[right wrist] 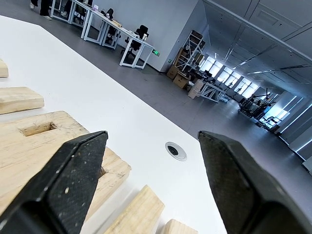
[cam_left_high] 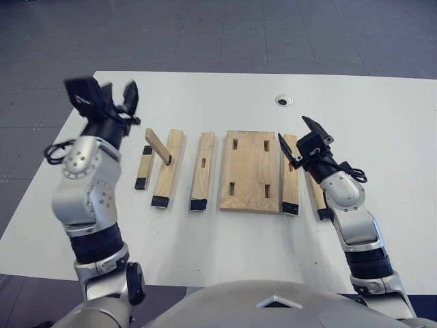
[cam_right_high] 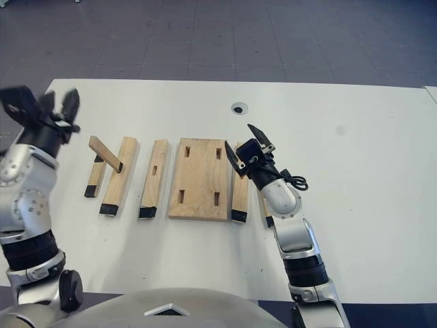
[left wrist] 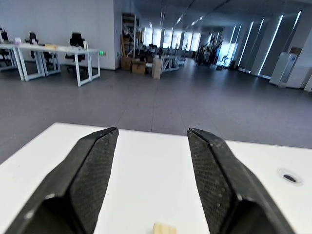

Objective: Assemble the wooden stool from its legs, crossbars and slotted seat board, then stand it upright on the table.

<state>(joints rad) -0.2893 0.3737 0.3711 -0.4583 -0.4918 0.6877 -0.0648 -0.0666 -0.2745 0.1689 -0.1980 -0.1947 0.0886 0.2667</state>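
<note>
Lying midway on tabletop (cam_left_high: 205,253): slotted seat board (cam_left_high: 250,171), legs (cam_left_high: 203,171) flanking, well clear of every edge. Left gripper (cam_left_high: 108,93) spread near far-left corner; right gripper (cam_left_high: 295,131) spread over right-hand legs.

The right arm (cam_left_high: 345,198) hides most of the outermost leg (cam_left_high: 315,193), at three o'clock of the seat board (cam_left_high: 250,171). The left wrist view's edge cuts off a pale wooden end (left wrist: 165,228).

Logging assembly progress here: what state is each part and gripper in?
Rectangular wooden seat board: flat, four slots empty.
Short wooden crossbar: tilted, one end in a leg's slot.
Long black-tipped wooden leg holding it: lying flat.
Other black-tipped wooden pieces: lying flat, unjoined.
Left gripper: open, empty.
Right gripper: open, empty.
</note>
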